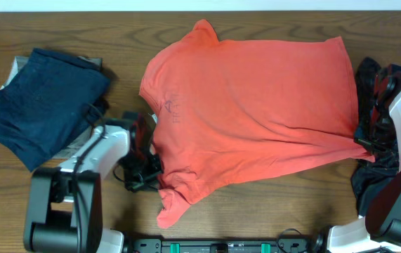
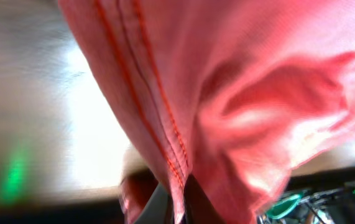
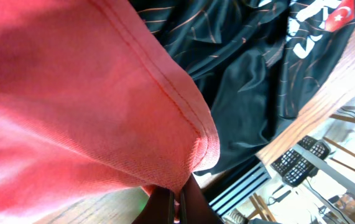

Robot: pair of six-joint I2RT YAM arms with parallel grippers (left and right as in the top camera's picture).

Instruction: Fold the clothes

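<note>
Coral-red T-shirt [image 1: 249, 112] spread mostly flat across middle of table [image 1: 60, 28]. Collar end toward left, bottom hem toward right. 1 sleeve pointing to far edge, other sleeve bunched at near-left. Faint print near collar, unreadable. Bulk of shirt resting on table between the 2 end effectors.

Left end effector [image 1: 144, 169] at near-left edge of shirt, just beside the bunched sleeve, touching cloth. In left wrist view: pressed together [image 2: 177, 202] on a double-stitched edge of the T-shirt [image 2: 258, 93]. Cloth rising out of the pinch and filling most of that view. Background blurred.

Right end effector [image 1: 364, 140] at right edge of shirt, on near-right hem corner. In right wrist view: pressed together [image 3: 178, 202] on the folded hem of the T-shirt [image 3: 71, 106]. Hem running up and to the left from the pinch.

Black garment [image 1: 369, 186] crumpled at right end of table, beside and under right arm, touching shirt's hem side. In right wrist view: shiny, thin line pattern, some white lettering [image 3: 245, 62], lying just behind the pinched hem.

Navy-blue garments [image 1: 42, 105] piled at left end of table, near left arm, apart from the shirt and from both end effectors.
</note>
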